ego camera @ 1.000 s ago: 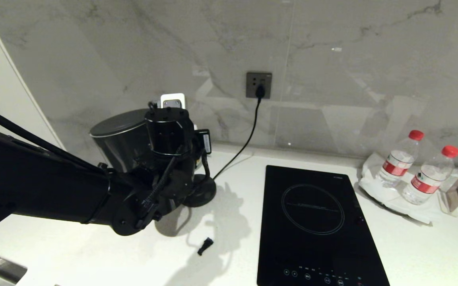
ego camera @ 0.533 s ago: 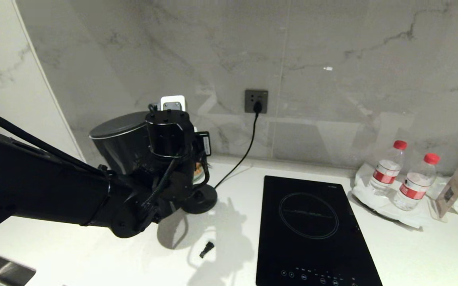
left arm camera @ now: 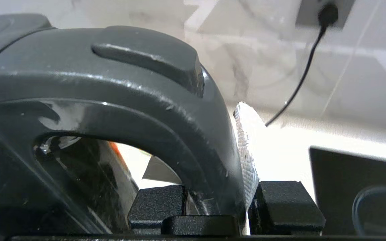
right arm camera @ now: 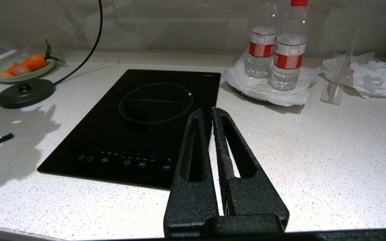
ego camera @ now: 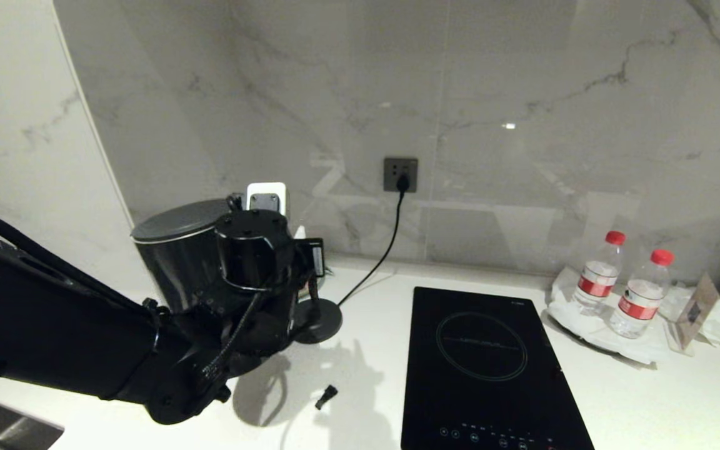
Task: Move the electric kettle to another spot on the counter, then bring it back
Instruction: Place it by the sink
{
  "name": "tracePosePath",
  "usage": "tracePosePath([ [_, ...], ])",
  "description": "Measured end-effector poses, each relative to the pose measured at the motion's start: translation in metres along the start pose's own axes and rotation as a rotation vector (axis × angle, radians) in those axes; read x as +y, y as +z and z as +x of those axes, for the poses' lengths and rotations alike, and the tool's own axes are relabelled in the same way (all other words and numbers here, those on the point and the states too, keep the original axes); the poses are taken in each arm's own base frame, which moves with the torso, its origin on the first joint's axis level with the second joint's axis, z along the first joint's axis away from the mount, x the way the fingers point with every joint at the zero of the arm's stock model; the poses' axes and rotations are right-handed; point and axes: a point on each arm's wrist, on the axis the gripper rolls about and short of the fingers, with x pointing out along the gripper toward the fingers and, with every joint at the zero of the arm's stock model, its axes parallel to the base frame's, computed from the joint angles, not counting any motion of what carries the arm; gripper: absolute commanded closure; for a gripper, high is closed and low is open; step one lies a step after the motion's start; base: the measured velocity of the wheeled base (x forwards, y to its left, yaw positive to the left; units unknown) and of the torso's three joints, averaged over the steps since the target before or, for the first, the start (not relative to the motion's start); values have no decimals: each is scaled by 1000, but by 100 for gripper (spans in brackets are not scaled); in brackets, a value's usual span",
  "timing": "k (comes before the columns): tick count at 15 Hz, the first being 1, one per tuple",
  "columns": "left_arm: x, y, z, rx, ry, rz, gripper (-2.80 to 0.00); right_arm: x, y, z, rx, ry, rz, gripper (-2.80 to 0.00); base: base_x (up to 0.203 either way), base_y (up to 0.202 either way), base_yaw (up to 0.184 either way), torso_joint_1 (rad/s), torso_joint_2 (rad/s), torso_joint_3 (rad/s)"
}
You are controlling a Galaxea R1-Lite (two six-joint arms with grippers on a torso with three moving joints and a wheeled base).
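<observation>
I've got the left gripper [left arm camera: 218, 201] pinching the electric kettle [ego camera: 175, 253] by its loop handle [left arm camera: 166, 110], kettle held just left of its base disc [ego camera: 317, 319] above the counter [ego camera: 647, 400]. Right gripper [right arm camera: 212, 115] pressed together, parked over the counter's front edge by the hob [right arm camera: 139, 127].

Glossy black electric kettle [ego camera: 175, 262] with matt grey plastic handle [left arm camera: 166, 110]; speckled stone counter [right arm camera: 330, 150], mirror-smooth glass hob [right arm camera: 139, 127] (veined, polished marble wall [ego camera: 522, 94] behind), clear plastic bottles [right arm camera: 288, 47]
</observation>
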Motion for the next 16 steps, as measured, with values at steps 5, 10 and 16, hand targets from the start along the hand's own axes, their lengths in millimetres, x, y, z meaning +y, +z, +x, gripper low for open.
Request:
tracePosePath([
  [5, 22, -27, -25, -2, -2, -2, 0, 0, 0, 0, 0, 0, 0, 0, 0, 0, 0, 0, 0, 0],
  [10, 49, -53, -49, 24, -5, 15, 0, 0, 0, 0, 0, 0, 0, 0, 0, 0, 0, 0, 0, 0],
  [16, 77, -75, -70, 87, 3, 58, 0, 0, 0, 0, 0, 0, 0, 0, 0, 0, 0, 0, 0, 0],
])
